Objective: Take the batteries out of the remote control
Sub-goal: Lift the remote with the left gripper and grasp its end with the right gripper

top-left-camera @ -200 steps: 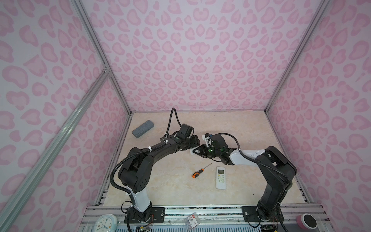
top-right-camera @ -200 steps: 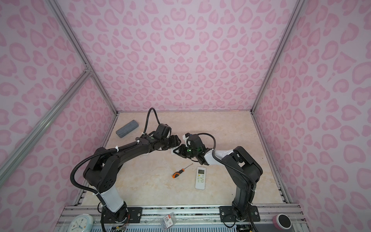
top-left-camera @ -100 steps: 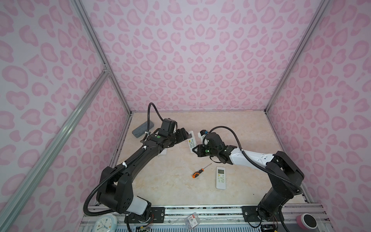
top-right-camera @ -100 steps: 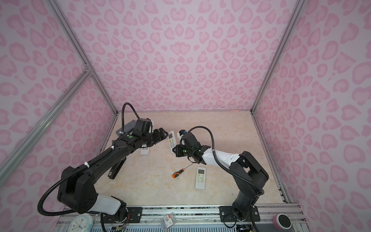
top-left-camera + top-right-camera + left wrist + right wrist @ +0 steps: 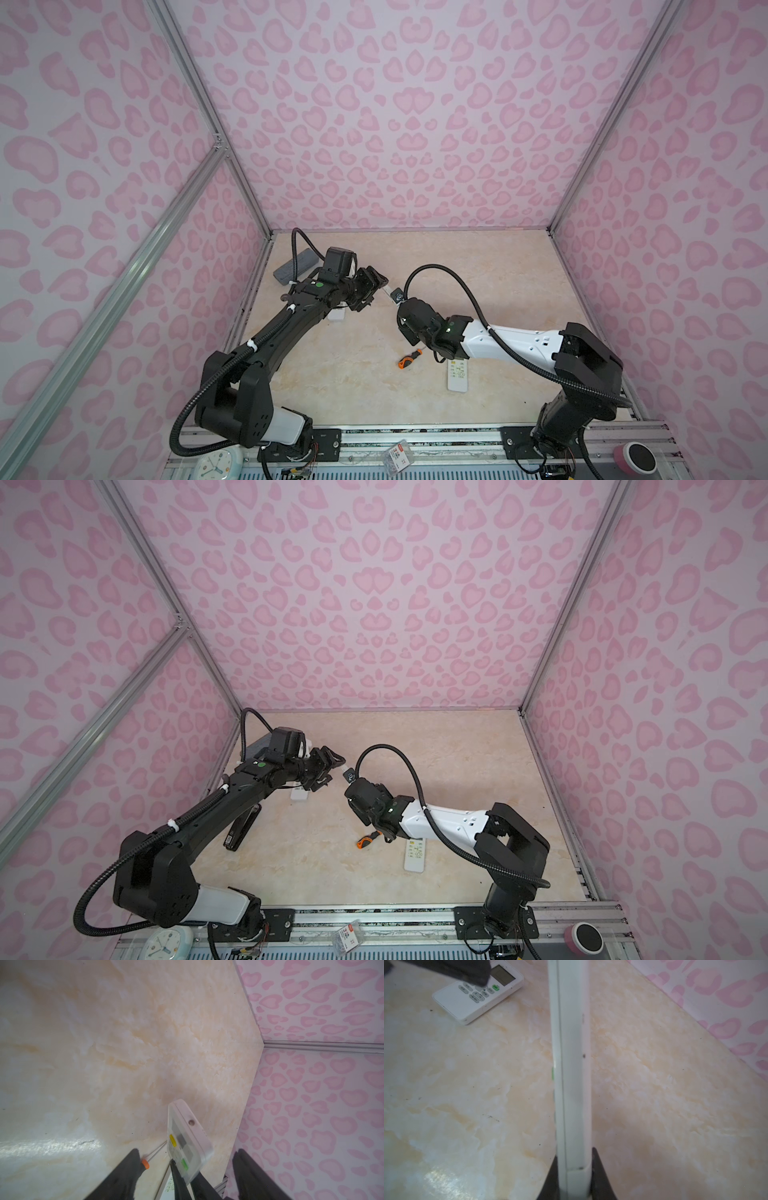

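While clamping the white remote (image 5: 572, 1064) by one end in the right gripper (image 5: 398, 297), fingers (image 5: 601, 1176) clenched across its face and back, presents it lifted clear of the worktop (image 5: 478, 270), between the two arms. Reads as a handover or bracing step, ahead of opening the battery bay. No sight of the batteries in any view; judged, not seen, to sit inside this remote. Left gripper (image 5: 375, 289) released, fingers (image 5: 124, 1174) spread wide either side of the remote's free end and, as far as shown, not touching it. Long axis running straight out from the right fingers toward the left gripper; turned on edge, narrow side to the right wrist camera, button face with yellow and green keys to the left wrist camera. Next calls for closing the left fingers squarely on the free end without twisting it out of the right grip, then bringing the back round to reach the cover. Elsewhere on the worktop, second white remote (image 5: 458, 374) and orange-handled screwdriver (image 5: 409, 358) near each other, both untouched
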You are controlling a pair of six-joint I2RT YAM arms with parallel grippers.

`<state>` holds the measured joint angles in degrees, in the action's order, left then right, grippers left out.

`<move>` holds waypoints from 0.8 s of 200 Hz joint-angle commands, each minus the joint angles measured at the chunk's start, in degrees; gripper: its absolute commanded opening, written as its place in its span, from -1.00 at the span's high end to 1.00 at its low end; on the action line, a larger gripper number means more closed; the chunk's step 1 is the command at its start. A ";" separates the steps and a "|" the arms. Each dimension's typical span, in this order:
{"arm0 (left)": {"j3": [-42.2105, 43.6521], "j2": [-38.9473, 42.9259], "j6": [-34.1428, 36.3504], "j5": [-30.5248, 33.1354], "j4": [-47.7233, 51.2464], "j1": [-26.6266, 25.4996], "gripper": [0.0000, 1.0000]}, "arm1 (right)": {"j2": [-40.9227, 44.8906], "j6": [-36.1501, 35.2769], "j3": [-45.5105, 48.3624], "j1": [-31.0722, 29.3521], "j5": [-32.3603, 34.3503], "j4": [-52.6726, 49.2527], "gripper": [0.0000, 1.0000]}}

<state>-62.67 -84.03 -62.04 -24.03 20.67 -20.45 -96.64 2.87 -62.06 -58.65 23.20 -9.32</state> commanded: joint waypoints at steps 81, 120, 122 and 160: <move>-0.17 -3.60 -2.26 -10.38 -3.61 0.44 0.14 | -0.23 -12.29 0.74 -6.22 15.03 2.33 0.64; 0.01 -3.16 -2.12 -10.73 -4.21 0.50 0.66 | 0.15 -11.67 0.37 -6.66 16.79 1.29 0.14; -0.03 -3.09 -2.12 -10.70 -4.29 0.50 0.68 | 0.27 -11.62 0.30 -6.65 16.79 1.23 0.11; -1.43 -3.55 -0.16 -11.30 -5.57 1.17 0.86 | 3.85 -6.25 -1.21 -6.56 15.08 -3.16 -0.13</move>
<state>-62.85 -87.31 -64.38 -34.04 18.24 -19.77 -94.85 -7.86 -62.63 -65.25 38.11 -9.80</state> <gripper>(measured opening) 0.155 0.552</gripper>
